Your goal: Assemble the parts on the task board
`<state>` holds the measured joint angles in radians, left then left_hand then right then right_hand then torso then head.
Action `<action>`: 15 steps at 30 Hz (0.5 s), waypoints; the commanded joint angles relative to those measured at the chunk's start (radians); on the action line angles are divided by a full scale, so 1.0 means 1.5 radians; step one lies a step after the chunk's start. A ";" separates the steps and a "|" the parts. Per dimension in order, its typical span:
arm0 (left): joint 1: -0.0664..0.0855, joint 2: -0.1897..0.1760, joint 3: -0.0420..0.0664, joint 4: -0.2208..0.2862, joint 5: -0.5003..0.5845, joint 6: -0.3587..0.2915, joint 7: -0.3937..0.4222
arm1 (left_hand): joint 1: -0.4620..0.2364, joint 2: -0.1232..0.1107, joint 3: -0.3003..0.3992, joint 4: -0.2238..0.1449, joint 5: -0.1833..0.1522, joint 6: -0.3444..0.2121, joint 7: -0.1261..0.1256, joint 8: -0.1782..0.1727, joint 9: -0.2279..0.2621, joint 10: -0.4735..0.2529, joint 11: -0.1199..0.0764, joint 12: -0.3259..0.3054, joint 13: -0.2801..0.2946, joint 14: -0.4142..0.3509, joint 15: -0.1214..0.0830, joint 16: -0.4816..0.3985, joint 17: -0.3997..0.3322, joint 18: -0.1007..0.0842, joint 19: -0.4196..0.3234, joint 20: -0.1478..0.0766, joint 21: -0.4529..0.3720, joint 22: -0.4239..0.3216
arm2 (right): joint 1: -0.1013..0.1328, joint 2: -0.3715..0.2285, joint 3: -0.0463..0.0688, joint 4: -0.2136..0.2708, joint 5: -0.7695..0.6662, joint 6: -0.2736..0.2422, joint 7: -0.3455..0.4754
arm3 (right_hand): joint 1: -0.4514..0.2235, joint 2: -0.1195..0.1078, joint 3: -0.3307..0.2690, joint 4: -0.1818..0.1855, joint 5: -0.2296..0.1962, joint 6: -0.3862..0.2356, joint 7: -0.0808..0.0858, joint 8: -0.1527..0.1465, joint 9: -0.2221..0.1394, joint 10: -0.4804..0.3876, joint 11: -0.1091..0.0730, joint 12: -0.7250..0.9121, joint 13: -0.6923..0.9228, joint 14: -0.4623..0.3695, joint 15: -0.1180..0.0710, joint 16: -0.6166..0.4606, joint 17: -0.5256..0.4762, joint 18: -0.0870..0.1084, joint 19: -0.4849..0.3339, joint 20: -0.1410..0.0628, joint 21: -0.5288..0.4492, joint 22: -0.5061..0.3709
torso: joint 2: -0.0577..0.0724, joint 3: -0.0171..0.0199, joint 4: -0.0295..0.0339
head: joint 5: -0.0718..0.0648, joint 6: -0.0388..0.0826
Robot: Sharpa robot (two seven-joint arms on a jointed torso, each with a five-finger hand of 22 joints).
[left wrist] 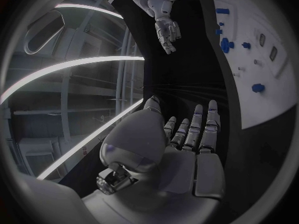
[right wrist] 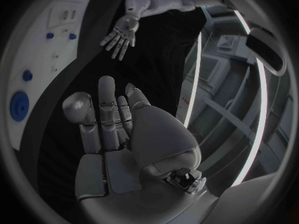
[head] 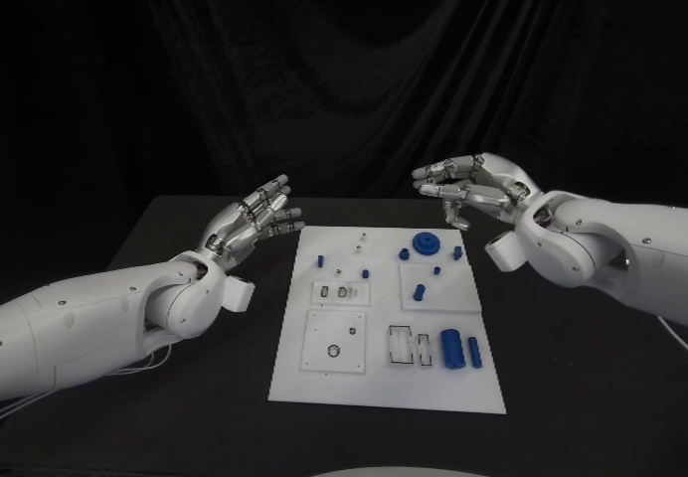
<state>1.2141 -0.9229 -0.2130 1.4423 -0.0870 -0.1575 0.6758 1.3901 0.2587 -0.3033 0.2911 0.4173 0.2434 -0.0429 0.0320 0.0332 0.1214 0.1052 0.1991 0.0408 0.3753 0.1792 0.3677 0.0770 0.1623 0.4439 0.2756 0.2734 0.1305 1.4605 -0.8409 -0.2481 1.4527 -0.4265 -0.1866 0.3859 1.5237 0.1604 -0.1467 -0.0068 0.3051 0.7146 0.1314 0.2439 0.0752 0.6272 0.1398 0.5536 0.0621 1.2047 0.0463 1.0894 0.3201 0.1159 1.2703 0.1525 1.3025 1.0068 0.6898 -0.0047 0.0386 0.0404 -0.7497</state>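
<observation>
The white task board (head: 387,393) lies in the middle of the black table. Blue parts sit on it: a gear (head: 426,244) near the far end, small pieces (head: 419,292) around it, and two cylinders (head: 451,348) side by side at the near right. My left hand (head: 258,219) hovers beside the board's far left corner, fingers stretched out and apart, holding nothing. My right hand (head: 473,189) hovers over the far right end, fingers loosely bent and apart, also holding nothing. The left wrist view shows the left hand (left wrist: 187,139), the board (left wrist: 268,104) and the gear (left wrist: 226,45).
White inset plates with slots (head: 341,290) and a clear holder (head: 409,346) lie on the board. Bare black tabletop (head: 574,378) flanks the board on both sides. A dark curtain hangs behind the table. In the right wrist view the right hand (right wrist: 109,129) faces the left hand (right wrist: 121,35).
</observation>
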 commanded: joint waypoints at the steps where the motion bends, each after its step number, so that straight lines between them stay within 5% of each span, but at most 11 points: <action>1: 0.002 -0.012 0.001 0.017 -0.046 -0.033 0.126 | 0.011 -0.001 -0.003 0.000 0.013 -0.002 -0.005 0.001 -0.001 -0.004 -0.004 -0.006 -0.002 -0.012 0.002 -0.002 -0.006 0.010 -0.002 0.006 0.000 -0.002 | 0.025 -0.001 0.000 0.007 -0.385 -0.058 -0.136 | -0.011 -0.015 0.003 0.011 -0.036 0.027 -0.009 -0.007 0.001 0.039 -0.008 -0.018 0.000 0.042 -0.008 0.030 0.047 -0.016 0.042 -0.006 0.046 0.080 | 0.031 -0.0043 0.0123 | -0.002 -0.003; 2: 0.003 -0.016 0.001 0.021 -0.048 -0.036 0.126 | 0.016 -0.001 -0.003 0.000 0.019 -0.017 -0.019 -0.003 -0.003 -0.019 -0.015 -0.022 -0.006 -0.030 0.006 -0.015 -0.011 0.008 -0.005 0.008 -0.001 -0.004 | 0.034 -0.002 0.000 0.009 -0.448 -0.057 -0.157 | -0.047 -0.030 -0.013 0.039 -0.101 0.035 -0.016 -0.014 0.001 0.082 -0.019 -0.020 0.002 0.092 -0.017 0.068 0.129 -0.028 0.078 -0.015 0.078 0.142 | 0.035 -0.0056 0.0143 | -0.004 -0.004; 3: 0.005 -0.020 0.001 0.024 -0.051 -0.039 0.127 | 0.017 -0.002 -0.004 0.001 0.020 -0.020 -0.026 -0.003 -0.003 -0.027 -0.021 -0.031 -0.007 -0.040 0.010 -0.023 -0.014 0.006 -0.006 0.009 -0.002 -0.005 | 0.042 -0.002 0.000 0.012 -0.507 -0.055 -0.176 | -0.059 -0.043 -0.014 0.054 -0.113 0.028 -0.026 -0.028 0.000 0.099 -0.025 -0.037 0.000 0.123 -0.025 0.085 0.177 -0.036 0.102 -0.023 0.097 0.180 | 0.041 -0.0080 0.0178 | -0.008 -0.001; 8: 0.012 -0.034 0.001 0.035 -0.075 -0.053 0.131 | 0.018 -0.003 -0.006 0.000 0.024 -0.018 -0.026 -0.003 -0.003 -0.030 -0.026 -0.034 -0.007 -0.059 0.010 -0.039 -0.017 0.004 -0.020 0.009 -0.009 -0.009 | 0.063 -0.001 0.000 0.024 -0.692 -0.042 -0.231 | -0.038 -0.066 0.020 0.067 -0.078 0.063 -0.042 -0.041 0.006 0.124 -0.031 -0.101 0.001 0.155 -0.046 0.103 0.253 -0.041 0.118 -0.043 0.111 0.210 | 0.058 -0.0137 0.0253 | -0.013 0.000; 15: 0.017 -0.051 0.001 0.063 -0.105 -0.075 0.148 | 0.023 -0.005 -0.008 0.001 0.027 0.000 -0.014 -0.001 -0.002 -0.028 -0.033 -0.026 -0.007 -0.174 -0.031 -0.141 -0.030 0.012 -0.147 -0.020 -0.079 -0.044 | 0.073 -0.003 0.000 0.046 -0.851 -0.045 -0.290 | -0.022 -0.085 0.052 0.067 -0.057 0.071 -0.063 -0.063 0.007 0.153 -0.037 -0.144 0.001 0.165 -0.053 0.114 0.294 -0.043 0.125 -0.052 0.115 0.221 | 0.071 -0.0195 0.0339 | -0.024 -0.001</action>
<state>1.2360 -0.9986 -0.2132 1.5280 -0.1946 -0.2324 0.6762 1.4169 0.2547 -0.3100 0.2924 0.4556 0.2385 -0.0628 0.0320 0.0296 0.0791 0.0606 0.1543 0.0308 0.1202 0.1350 0.1609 0.0328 0.1622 0.2308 0.2487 0.1595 0.0659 1.5675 -0.8425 -0.2483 1.5155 -1.4708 -0.2337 0.0539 1.4910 0.0382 -0.0729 0.0951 0.2161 0.8214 0.0418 0.1527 0.0854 0.8524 0.0839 0.3409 0.0632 1.4475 -0.0339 1.2550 0.7585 0.0690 1.4564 0.0785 1.4709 1.3081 0.7816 -0.0280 0.0817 0.0091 -0.7514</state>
